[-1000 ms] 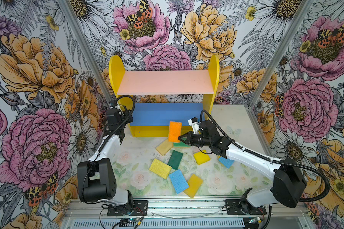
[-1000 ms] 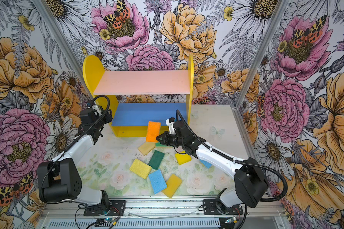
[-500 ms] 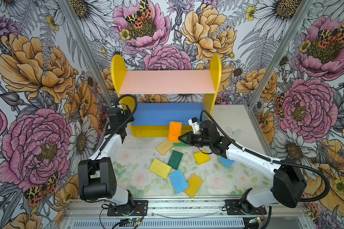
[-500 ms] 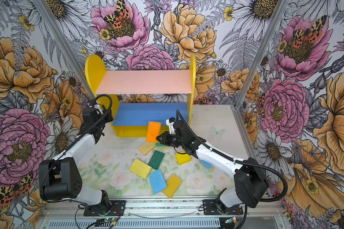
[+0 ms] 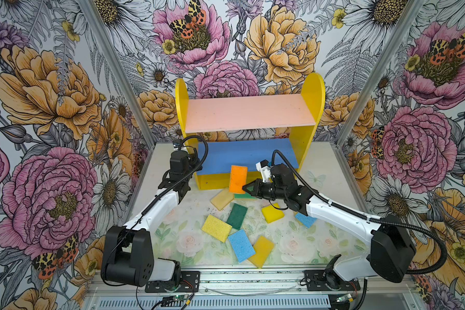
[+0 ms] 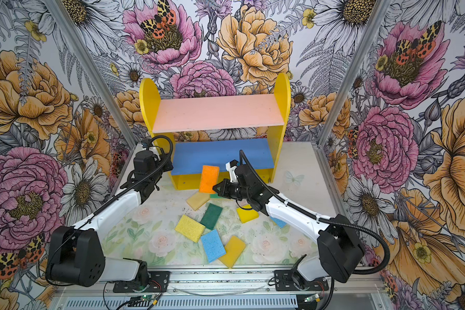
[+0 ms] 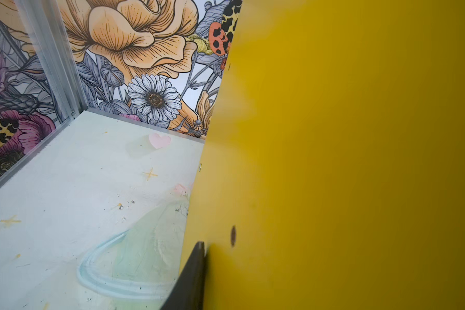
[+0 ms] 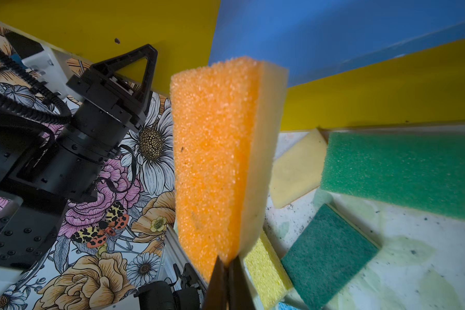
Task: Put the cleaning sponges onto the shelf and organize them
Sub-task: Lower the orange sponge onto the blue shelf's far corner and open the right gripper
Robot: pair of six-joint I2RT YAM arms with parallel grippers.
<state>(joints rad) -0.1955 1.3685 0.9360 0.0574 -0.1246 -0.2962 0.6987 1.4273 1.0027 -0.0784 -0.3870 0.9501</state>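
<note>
The shelf (image 5: 249,112) (image 6: 218,114) stands at the back, and both its pink upper board and its blue lower board (image 5: 247,155) are bare. My left gripper (image 5: 190,161) (image 6: 161,161) is shut on the front edge of the shelf's left yellow panel (image 7: 333,161). One black finger (image 7: 195,268) lies flat against the panel's outer face; the other is hidden behind it. My right gripper (image 5: 244,188) (image 6: 214,188) (image 8: 227,268) is shut on the lower corner of the orange sponge (image 5: 238,178) (image 8: 212,161). It holds that sponge upright in front of the blue board.
Several sponges lie loose on the floor mat in front of the shelf. They are yellow (image 5: 216,227), dark green (image 5: 236,216), blue (image 5: 241,244), amber (image 5: 262,251), yellow (image 5: 272,213), blue (image 5: 305,219), pale yellow (image 5: 222,199) and green (image 8: 397,171). Flowered walls stand close on the left, right and back.
The left gripper has closed on the shelf's left panel, and the shelf has slid to the right with it. The right arm and the orange sponge have stayed put.
</note>
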